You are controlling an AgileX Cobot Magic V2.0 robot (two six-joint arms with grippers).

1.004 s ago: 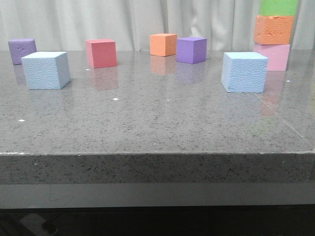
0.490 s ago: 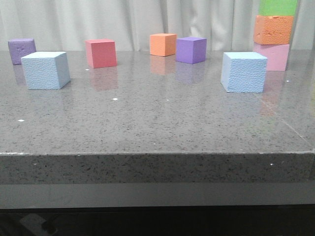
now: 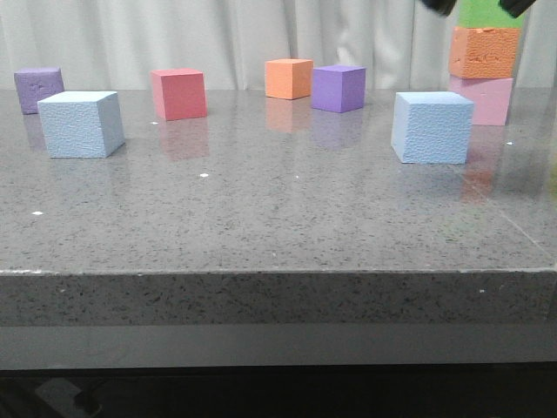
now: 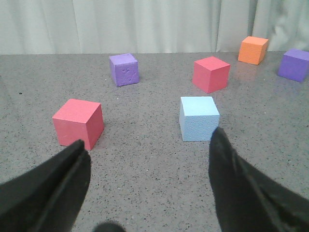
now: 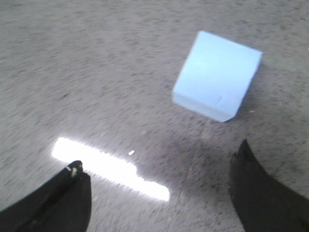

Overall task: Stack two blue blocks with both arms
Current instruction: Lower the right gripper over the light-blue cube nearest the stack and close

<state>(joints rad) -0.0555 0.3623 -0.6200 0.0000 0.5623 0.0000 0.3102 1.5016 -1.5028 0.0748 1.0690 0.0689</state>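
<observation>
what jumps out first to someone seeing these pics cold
Two pale blue blocks sit far apart on the grey table: the left blue block near a purple cube, the right blue block in front of a pink, orange and green tower. Each open end effector, left and right, faces a blue block without touching it.

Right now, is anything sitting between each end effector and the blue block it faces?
Nothing visible. The left end effector is open, with bare table up to the left blue block; a red cube sits off to the side. The right end effector has bare table before the right blue block.
</observation>
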